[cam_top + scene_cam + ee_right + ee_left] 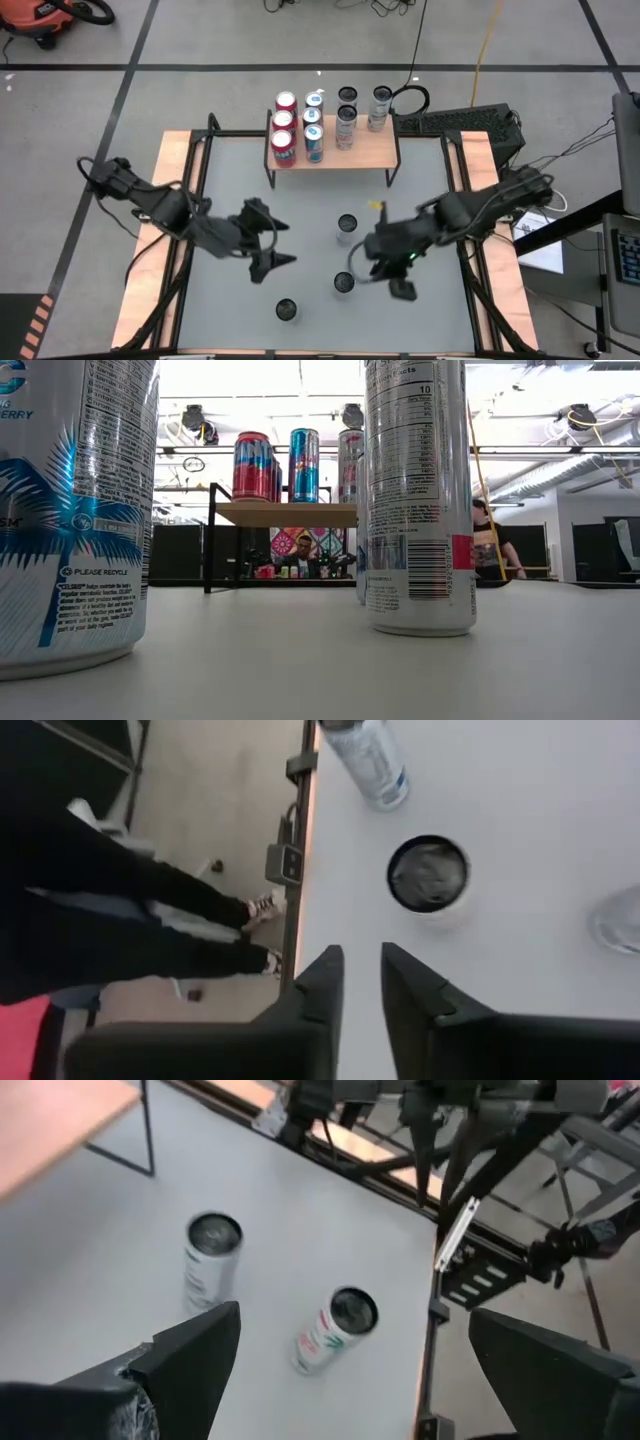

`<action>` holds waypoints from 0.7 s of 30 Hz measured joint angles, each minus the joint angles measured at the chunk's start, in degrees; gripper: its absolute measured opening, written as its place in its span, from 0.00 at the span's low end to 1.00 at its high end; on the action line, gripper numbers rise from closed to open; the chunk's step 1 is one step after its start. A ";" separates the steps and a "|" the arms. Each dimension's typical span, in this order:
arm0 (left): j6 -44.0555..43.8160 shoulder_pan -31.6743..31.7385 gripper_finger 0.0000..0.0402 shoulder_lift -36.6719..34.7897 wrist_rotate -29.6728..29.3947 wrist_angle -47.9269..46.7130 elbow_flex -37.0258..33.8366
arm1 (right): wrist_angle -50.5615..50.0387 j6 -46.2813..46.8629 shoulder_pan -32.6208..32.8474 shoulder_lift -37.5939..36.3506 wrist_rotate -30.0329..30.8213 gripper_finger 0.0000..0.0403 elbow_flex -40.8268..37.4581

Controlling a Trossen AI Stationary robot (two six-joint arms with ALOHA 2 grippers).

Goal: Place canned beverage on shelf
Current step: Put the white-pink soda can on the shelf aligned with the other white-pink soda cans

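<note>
Nearest the front edge of the worktop [420, 320], at about 6 o'clock in the overhead view, one can [287, 311] stands alone. Just past it, toward 5 o'clock, a second can [344, 284] stands beside the right hand [375, 262], which holds nothing; its fingers [318, 988] are nearly together, with only a narrow gap between them. A third can [347, 229] stands near the middle of the worktop, slightly further back. The left hand [272, 245] hovers at about 8 o'clock from the centre, its fingers [190, 1355] spread wide and empty.

Further off, at 12 o'clock, the shelf [365, 152] sits at the back edge. It already carries nine cans, as far as can be counted from above: three red ones [284, 122] at one end, three blue-and-white ones [314, 122] next to them, then three pale ones [347, 113] toward the other end.

Judged from this, the job is well along: most cans are shelved, three remain loose on the worktop, and neither hand has one yet. The right hand seems best placed to take the can beside it next.
</note>
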 joint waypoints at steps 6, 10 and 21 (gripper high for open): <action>-2.26 -3.52 0.98 3.51 -0.37 0.04 0.00 | -0.24 -2.23 1.34 9.29 -0.02 0.31 5.57; -3.36 -4.46 0.98 5.38 -0.33 -0.54 0.00 | -0.83 -5.37 1.28 14.14 0.32 0.48 8.99; -6.33 -6.27 0.98 7.16 -0.54 -2.99 0.00 | -1.96 -13.08 1.11 19.67 8.69 0.90 10.23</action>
